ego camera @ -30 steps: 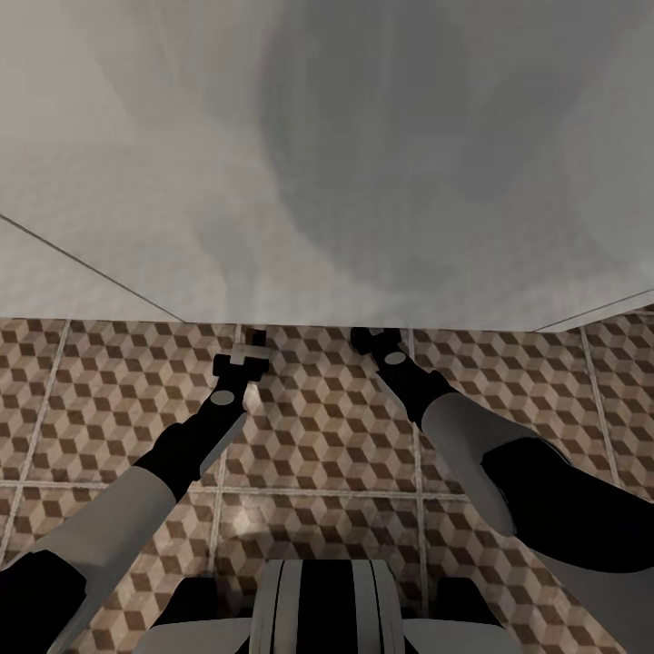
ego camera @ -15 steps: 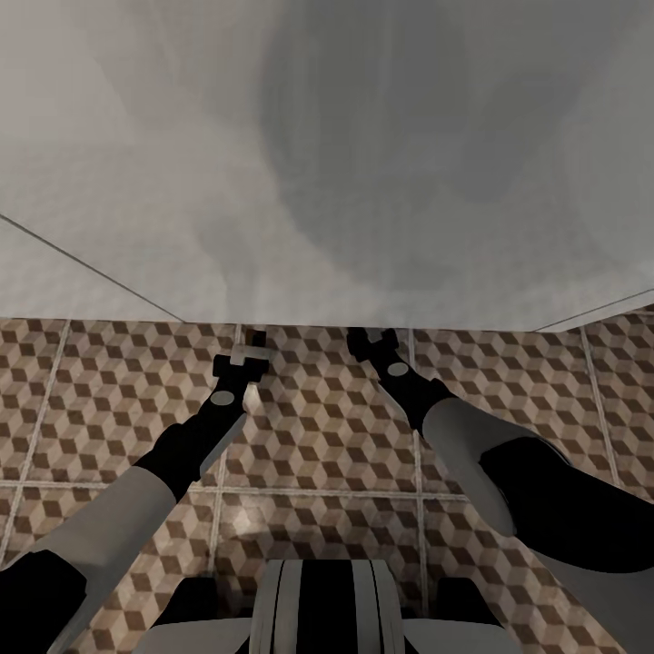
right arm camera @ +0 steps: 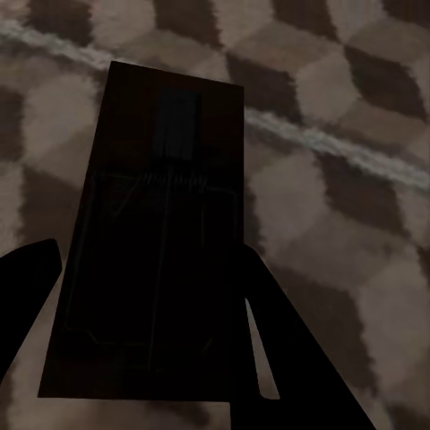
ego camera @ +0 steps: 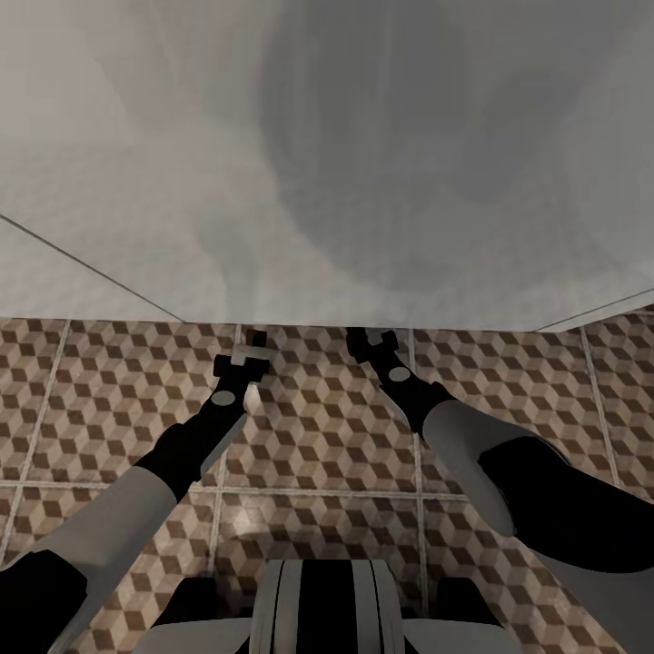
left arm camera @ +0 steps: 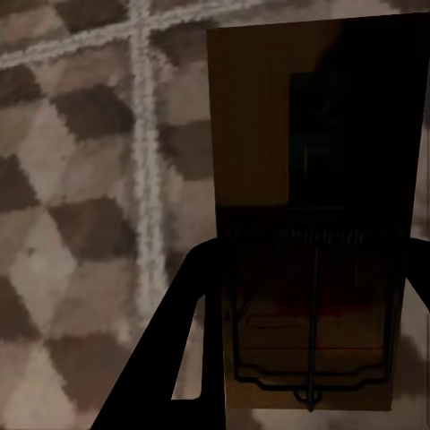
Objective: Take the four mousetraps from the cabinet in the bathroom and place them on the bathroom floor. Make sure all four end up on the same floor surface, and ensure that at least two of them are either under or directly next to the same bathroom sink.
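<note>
Left pincer [left arm camera: 305,358] pinching a flat brown wooden mousetrap [left arm camera: 309,224]; right pincer [right arm camera: 148,331] open around a second, shadowed trap [right arm camera: 152,242], both just above cube-patterned brown tile floor [ego camera: 318,427]. Probably light, stiff boards; best pinched by the edges, clear of the wire.

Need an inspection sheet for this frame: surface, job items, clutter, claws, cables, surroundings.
Surface: bathroom floor, cube-pattern tiles with pale grout lines.
Job's things: one mousetrap between the left claw's fingers in the left wrist view; a second mousetrap, in deep shadow, between the right claw's fingers in the right wrist view. Both are above the tiles; contact with the floor cannot be told.
Clutter: nothing seen.
Claws: left claw and right claw both low, close to the foot of the white body; the left appears shut on its trap, the right open around its trap.
Cables: nothing seen.
Surroundings: large curved white body ahead; what fixture it is cannot be told.
</note>
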